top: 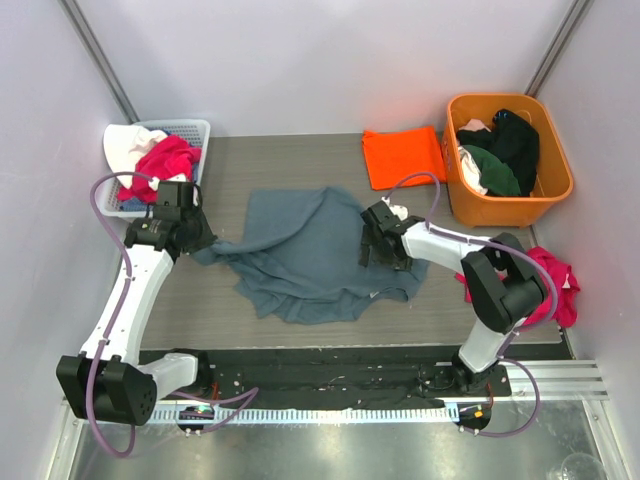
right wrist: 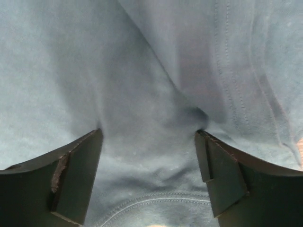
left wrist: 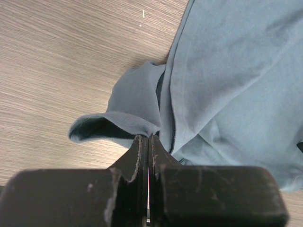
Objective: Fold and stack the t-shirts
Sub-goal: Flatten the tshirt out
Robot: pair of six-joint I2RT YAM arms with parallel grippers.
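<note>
Rumpled slate-blue t-shirt (top: 300,250) (sleeve curled) is pinched by closed left fingers (left wrist: 131,161); right fingers (right wrist: 75,165) straddle it, spread wide.

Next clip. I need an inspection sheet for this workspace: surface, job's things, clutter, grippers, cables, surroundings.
Surface: wood-grain table, bare around the cloth.
Job's things: blue-grey t-shirt spread and crumpled mid-table; orange t-shirt folded at the far edge.
Clutter: orange tub far right, holding dark and white clothes; white basket far left, with pink and white garments; pink garment by the right arm.
Grippers: left gripper shut on a fold at the blue-grey t-shirt's edge; right gripper open, jaws astride puckered fabric of the same shirt.
Cables: purple cable looping off the left arm; another over the right arm.
Surroundings: white walls on three sides.
</note>
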